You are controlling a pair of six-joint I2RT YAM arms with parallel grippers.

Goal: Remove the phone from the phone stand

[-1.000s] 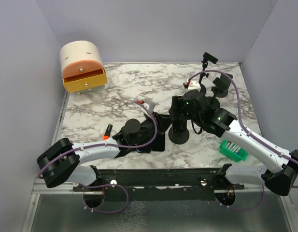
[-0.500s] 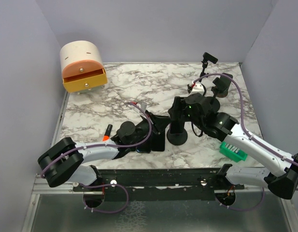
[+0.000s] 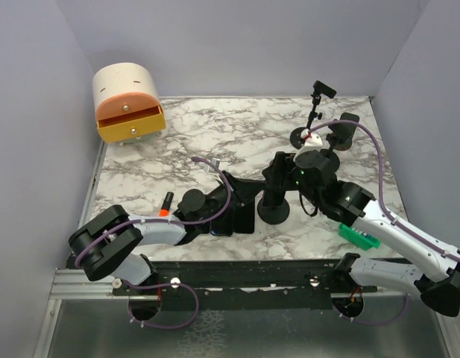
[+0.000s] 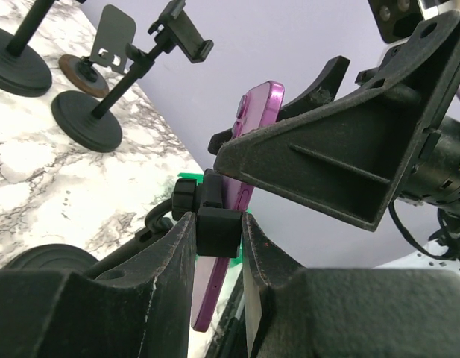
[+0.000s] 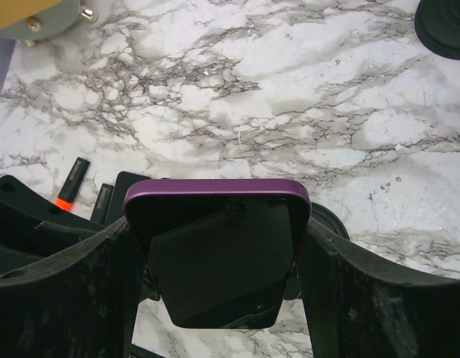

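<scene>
The right pincer point(image 5: 218, 250) clamps the purple glossy phone point(image 5: 215, 195) by its edges in the black round-based phone stand point(image 3: 274, 212), at 5 o'clock of centre on the marble counter point(image 3: 215, 142), while the left pincer point(image 4: 218, 233) grips the stand's clip.

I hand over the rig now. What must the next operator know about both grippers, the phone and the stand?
The left gripper is shut on the stand's clamp, bracing it.
The right gripper is shut on the purple phone, across its width.
The phone stand is upright mid-table; the phone seems not yet out of the clamp.
Done: both grips. To do: pull the phone free and set it down.
</scene>
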